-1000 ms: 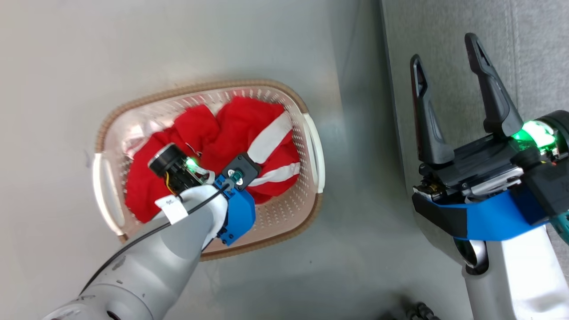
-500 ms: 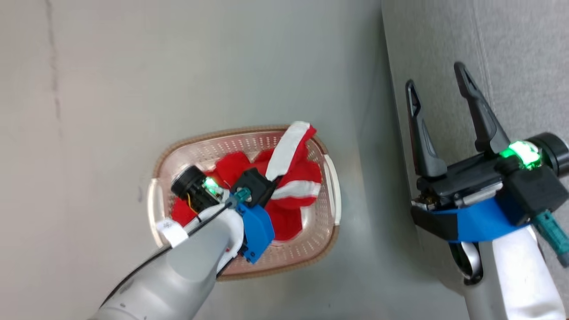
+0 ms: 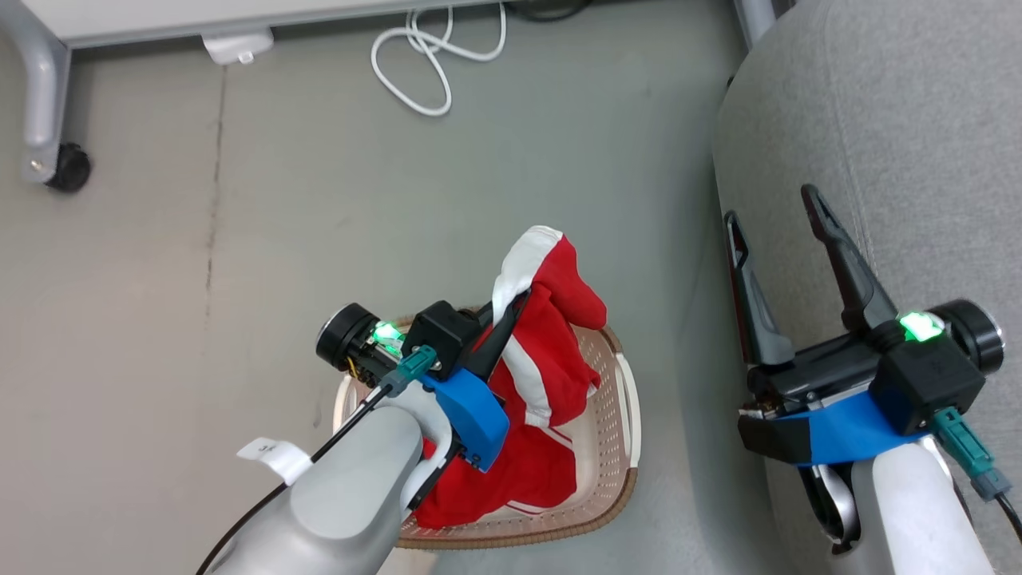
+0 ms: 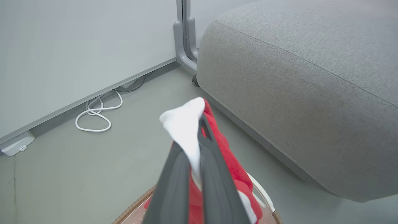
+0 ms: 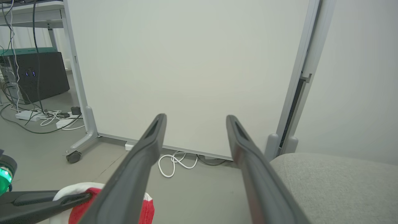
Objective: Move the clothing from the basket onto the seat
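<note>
My left gripper [image 3: 517,302] is shut on the white trim of a red, white-striped piece of clothing [image 3: 551,351]. The garment hangs from the fingers above the basket [image 3: 616,487], with its lower folds still inside. From the left wrist, the closed fingers [image 4: 214,168] pinch the white trim of the clothing [image 4: 183,124] above the basket's brown rim [image 4: 133,211], and the grey seat [image 4: 295,77] lies to the right. My right gripper [image 3: 769,204] is open and empty over the edge of the seat [image 3: 878,120]. The right wrist view shows this gripper [image 5: 196,117] wide open, with the clothing [image 5: 146,208] at lower left.
A coiled white cable [image 3: 423,56] and a white power strip [image 3: 237,44] lie on the grey floor by a partition panel on a caster [image 3: 70,166]. A dark computer case [image 5: 37,74] and loose cables stand at the far left behind the panel.
The head camera has shifted, now taking in the panel and cable. My left gripper has risen out of the basket with the striped garment pinched in it. The right gripper stays open.
</note>
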{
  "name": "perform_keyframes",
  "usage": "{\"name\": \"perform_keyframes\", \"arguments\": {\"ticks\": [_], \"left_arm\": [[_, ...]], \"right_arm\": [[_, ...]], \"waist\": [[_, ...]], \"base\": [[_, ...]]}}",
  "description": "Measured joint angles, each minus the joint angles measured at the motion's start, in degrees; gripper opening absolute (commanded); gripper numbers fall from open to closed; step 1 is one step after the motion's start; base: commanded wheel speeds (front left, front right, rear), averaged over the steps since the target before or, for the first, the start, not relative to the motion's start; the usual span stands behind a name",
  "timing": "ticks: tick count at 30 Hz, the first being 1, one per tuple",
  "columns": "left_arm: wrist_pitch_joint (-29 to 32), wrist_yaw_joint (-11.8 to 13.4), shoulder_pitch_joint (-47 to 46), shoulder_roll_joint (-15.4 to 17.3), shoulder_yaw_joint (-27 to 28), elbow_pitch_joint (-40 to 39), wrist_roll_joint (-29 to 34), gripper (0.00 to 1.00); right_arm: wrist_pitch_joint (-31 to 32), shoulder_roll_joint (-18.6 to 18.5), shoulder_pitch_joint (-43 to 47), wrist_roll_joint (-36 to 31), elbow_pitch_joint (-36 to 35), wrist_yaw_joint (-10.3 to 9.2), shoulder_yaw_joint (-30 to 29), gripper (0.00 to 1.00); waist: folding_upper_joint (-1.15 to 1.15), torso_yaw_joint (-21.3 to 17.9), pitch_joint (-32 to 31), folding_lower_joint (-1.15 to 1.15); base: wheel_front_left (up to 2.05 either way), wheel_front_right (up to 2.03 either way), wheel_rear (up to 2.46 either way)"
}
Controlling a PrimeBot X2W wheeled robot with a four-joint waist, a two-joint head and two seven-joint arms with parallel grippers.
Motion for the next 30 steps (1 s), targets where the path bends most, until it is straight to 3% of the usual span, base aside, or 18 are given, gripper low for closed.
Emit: {"name": "perform_keyframes", "arguments": {"ticks": [14, 30], "left_arm": [[0.00, -0.36, 4.74, 0.21, 12.45, -12.87, 7.95, 0.00], [0.00, -1.43, 2.50, -1.80, 15.21, -22.58, 11.21, 0.00]], "right_arm": [[0.00, 0.01, 4.28, 1.47, 2.01, 0.00, 0.47, 1.00], [0.00, 0.00, 7.38, 3.15, 2.79, 0.00, 0.70, 1.00]], "waist": [[0.00, -0.15, -9.62, 0.00], [0.00, -0.13, -15.98, 0.00]], "base": [[0.00, 0.00, 0.00], [0.00, 0.00, 0.00]]}}
